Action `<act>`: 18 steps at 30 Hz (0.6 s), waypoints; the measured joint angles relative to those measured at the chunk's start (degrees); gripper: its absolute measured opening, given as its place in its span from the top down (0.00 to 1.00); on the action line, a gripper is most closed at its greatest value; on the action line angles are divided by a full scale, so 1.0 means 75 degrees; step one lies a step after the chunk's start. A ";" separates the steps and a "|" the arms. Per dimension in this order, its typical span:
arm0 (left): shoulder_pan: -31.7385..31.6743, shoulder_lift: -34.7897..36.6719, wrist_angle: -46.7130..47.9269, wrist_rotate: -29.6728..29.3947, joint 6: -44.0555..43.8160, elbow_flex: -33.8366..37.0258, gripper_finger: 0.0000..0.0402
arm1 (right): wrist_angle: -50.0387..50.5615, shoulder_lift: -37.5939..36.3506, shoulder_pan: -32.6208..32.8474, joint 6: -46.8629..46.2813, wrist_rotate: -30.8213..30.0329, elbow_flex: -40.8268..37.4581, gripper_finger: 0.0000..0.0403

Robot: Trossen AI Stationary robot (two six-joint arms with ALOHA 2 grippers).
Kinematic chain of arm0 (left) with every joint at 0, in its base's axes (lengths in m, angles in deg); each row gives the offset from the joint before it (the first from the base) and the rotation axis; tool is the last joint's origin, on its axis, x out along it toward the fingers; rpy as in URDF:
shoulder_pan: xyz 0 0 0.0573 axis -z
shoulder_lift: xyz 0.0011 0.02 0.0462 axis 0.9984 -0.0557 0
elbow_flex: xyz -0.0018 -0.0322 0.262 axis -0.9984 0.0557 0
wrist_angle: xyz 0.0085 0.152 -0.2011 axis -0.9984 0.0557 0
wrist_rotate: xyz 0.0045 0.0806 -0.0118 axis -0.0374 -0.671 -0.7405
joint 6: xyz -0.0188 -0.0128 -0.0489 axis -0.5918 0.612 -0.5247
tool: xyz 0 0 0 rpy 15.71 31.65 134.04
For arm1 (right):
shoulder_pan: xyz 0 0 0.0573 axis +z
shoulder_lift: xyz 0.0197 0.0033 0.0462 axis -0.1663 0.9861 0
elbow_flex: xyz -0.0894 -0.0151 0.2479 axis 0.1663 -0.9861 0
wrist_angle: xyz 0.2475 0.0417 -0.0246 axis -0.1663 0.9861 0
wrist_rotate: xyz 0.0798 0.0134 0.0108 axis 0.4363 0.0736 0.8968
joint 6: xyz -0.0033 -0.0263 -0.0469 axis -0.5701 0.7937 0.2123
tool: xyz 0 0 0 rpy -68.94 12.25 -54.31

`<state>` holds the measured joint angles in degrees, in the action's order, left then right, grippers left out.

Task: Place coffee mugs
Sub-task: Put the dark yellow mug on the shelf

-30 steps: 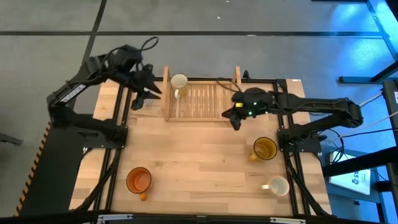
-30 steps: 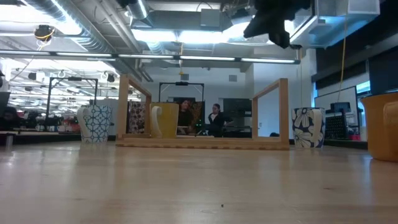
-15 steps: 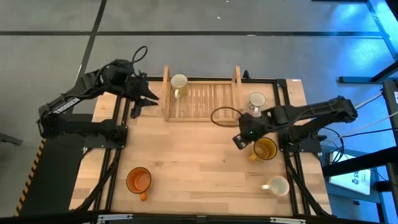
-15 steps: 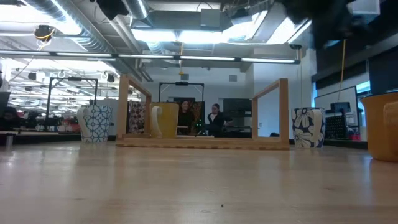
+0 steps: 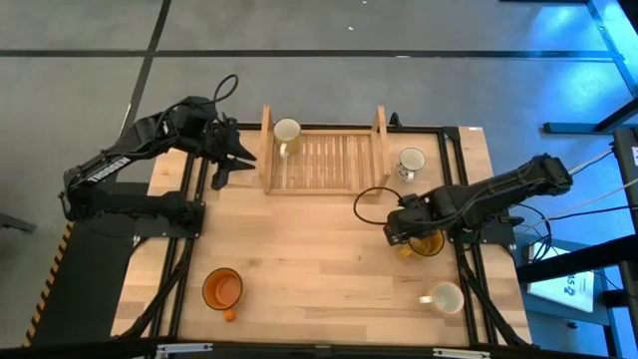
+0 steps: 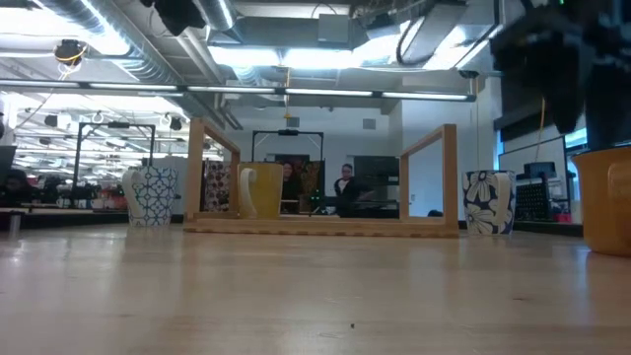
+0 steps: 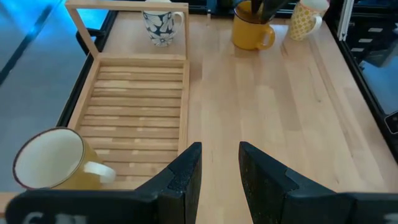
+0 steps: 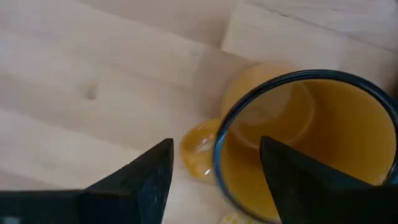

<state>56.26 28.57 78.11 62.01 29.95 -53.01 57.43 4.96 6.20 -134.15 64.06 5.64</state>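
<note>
1. Nearest the camera edge of the tabletop (image 5: 319, 259), the orange mug (image 5: 221, 289) and a cream mug (image 5: 446, 296) sit loose and look empty.
2. The step in hand looks like the pickup of the amber-yellow mug (image 8: 305, 137). The right tool (image 5: 397, 230) hangs right over its rim, fingers spread apart with nothing between them, one finger lining up outside the wall near the handle and the other over the hollow. The mug looks empty.
3. Next move probably calls for dropping straight down so the wall sits between the fingers, then closing. A skewed drop could tip it.
4. Farther off, the slatted wooden rack (image 5: 324, 160) holds just one cream mug (image 5: 287, 133) in its far-left corner. A flower-patterned mug (image 5: 410, 162) stands just outside the rack's right side.
5. The left tool (image 5: 227, 160) waits beside the rack's left end, fingers released and empty.
</note>
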 joint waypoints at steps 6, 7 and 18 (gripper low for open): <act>0.0000 0.0000 -0.0036 -0.0009 -0.0079 0.0000 0.75 | -0.0889 0.0003 0.0000 -0.0390 0.0060 -0.0983 0.50; -0.0001 0.0000 -0.0044 -0.0012 -0.0079 0.0000 0.75 | -0.1097 0.0003 0.0000 -0.0439 0.0038 -0.1140 0.51; -0.0003 0.0000 -0.0057 -0.0262 -0.0074 0.0000 0.75 | -0.1566 0.0003 -0.0003 -0.0598 -0.0226 -0.1660 0.80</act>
<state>56.24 28.57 77.68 60.05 29.39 -53.01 45.69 4.98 6.18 -138.63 62.36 -6.81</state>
